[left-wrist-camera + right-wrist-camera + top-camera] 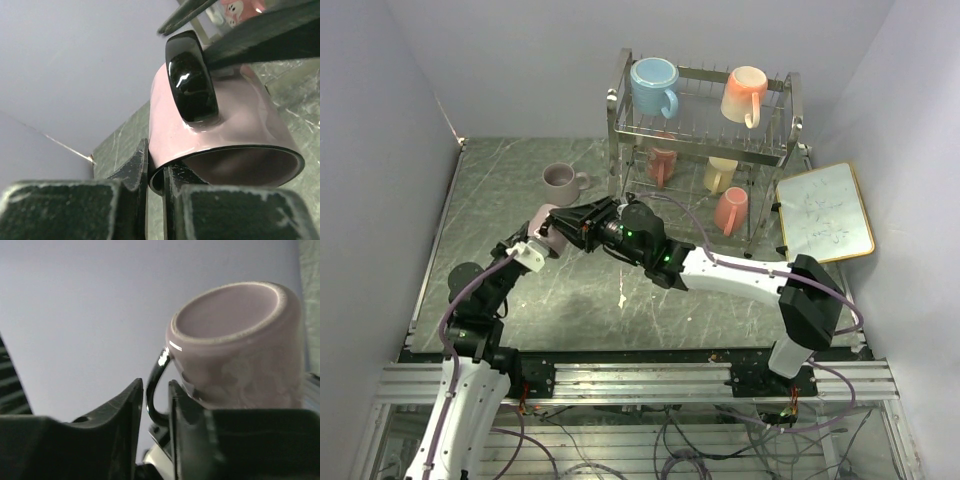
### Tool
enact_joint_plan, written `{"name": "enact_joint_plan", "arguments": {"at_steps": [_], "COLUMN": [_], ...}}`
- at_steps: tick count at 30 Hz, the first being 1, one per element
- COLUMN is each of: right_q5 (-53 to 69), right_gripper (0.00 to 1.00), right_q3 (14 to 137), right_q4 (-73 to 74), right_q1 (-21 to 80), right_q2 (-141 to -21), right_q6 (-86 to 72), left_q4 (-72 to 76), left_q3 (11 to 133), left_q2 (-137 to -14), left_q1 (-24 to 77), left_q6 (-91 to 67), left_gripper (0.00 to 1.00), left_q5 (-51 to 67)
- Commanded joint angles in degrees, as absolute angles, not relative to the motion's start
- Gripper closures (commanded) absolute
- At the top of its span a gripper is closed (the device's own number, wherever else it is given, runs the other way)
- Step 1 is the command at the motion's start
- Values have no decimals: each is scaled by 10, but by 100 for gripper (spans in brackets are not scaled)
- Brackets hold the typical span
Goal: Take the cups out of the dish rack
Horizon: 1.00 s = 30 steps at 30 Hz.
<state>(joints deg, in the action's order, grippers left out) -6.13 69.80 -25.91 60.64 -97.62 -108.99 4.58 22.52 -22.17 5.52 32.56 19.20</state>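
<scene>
Only wrist cams show L hand (156,172) pinching mug (250,120) rim

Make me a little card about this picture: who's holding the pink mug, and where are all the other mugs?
Held mug: pink mug, black handle
Left hand: clamped on its rim
Right hand: closed around its handle
Top of dish rack: light blue mug, peach mug
Lower in rack: dusty pink mug, pale yellow mug, salmon mug
On table: mauve mug, upright
</scene>
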Motion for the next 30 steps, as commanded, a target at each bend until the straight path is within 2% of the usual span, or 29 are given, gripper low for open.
{"name": "enact_joint_plan", "arguments": {"at_steps": [1,4,9,18,24,30], "right_q5": [1,-12,-58,-252,-375,-430], "right_gripper": [64,46,29,24,22,21], "right_q3": [681,670,629,621,608,624], "right_q4": [-233,-157,-79,115,200,255], "right_q1": [586,566,534,527,525,497], "right_q2": [-940,-914,-861,-765,-696,-685], "right_q6": [-997,-916,-803,-576,-470,-390], "left_q4": [14,-56,-162,-307,-424,-490], "left_q3": [283,328,441,652,822,978], "left_q2": [-245,-312,-465,-722,-911,-1076], "left_q1": [53,53,47,-38,-51,-60], "left_q6": [344,340,321,267,256,233], "left_gripper": [93,93,93,93,93,93], "left_q5": [163,129,68,62,5,-31]}}
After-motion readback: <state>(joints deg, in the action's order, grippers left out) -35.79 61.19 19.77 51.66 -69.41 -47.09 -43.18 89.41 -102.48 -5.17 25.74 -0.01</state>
